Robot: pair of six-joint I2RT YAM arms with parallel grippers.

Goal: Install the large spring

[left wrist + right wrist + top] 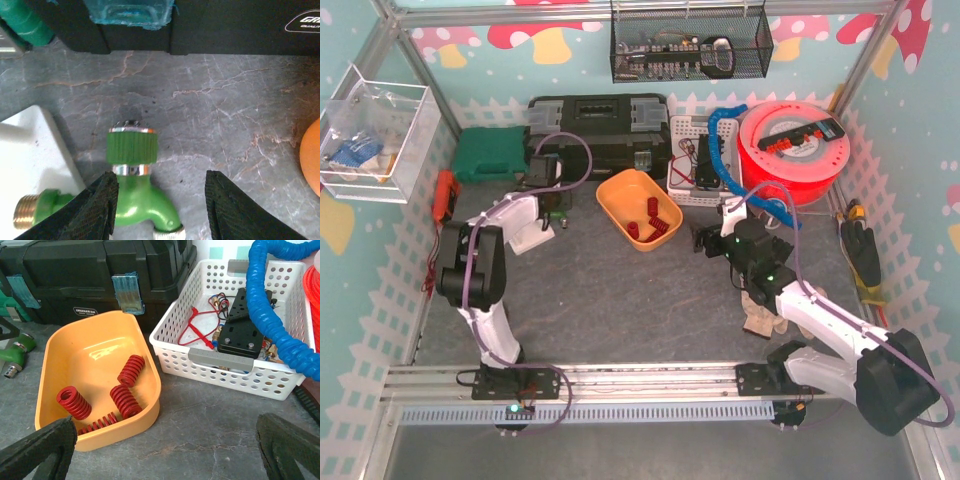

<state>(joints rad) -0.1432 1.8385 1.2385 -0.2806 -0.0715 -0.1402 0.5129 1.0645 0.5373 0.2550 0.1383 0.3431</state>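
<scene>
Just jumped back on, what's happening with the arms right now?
The left gripper sits with its fingers either side of the green fitting on the table near the black toolbox, not yet clamped on it. The right gripper hangs open facing the orange tray, where the red springs lie untouched.

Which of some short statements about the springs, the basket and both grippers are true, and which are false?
1. The red springs lie in the orange tray. True.
2. The right gripper holds a spring. False: its jaws stand wide open and hold nothing.
3. The left gripper has the green fitting between its fingers. True.
4. The white basket is empty. False: red cables and a black part lie in it.
</scene>
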